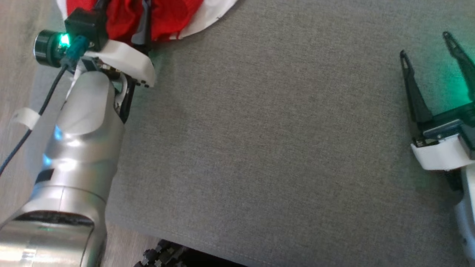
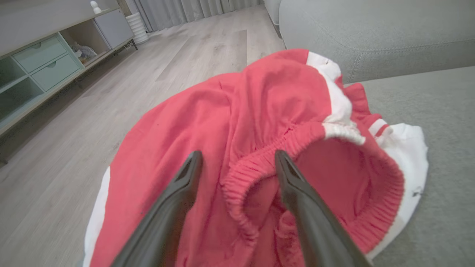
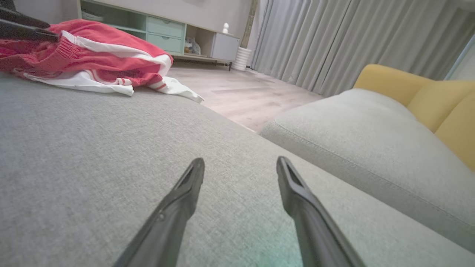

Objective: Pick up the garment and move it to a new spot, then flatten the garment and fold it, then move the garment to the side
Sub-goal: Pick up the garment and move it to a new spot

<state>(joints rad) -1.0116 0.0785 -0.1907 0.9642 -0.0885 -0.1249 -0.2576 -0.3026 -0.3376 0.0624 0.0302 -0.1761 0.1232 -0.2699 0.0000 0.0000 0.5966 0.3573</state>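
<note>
The garment [image 1: 167, 15], red with white trim and a ribbed elastic waistband, lies bunched at the far left corner of the grey sofa seat [image 1: 259, 129]. Part of it hangs over the edge. My left gripper [image 1: 122, 15] is open over it. In the left wrist view the garment [image 2: 259, 96] lies under the left gripper [image 2: 237, 159], whose fingers straddle the waistband with nothing pinched. My right gripper [image 1: 425, 45] stands open over bare cushion at the right, far from the cloth. The right wrist view shows that gripper [image 3: 240, 162] low over the seat, with the garment [image 3: 92, 48] at upper left.
Wooden floor [image 2: 55, 178] runs beyond the seat's left edge, with a pale green cabinet [image 2: 44, 63] against the wall. A second grey cushion [image 3: 371, 141] and a yellow cushion [image 3: 426, 92] lie past the seat. A dark cable [image 1: 33, 122] trails from my left wrist.
</note>
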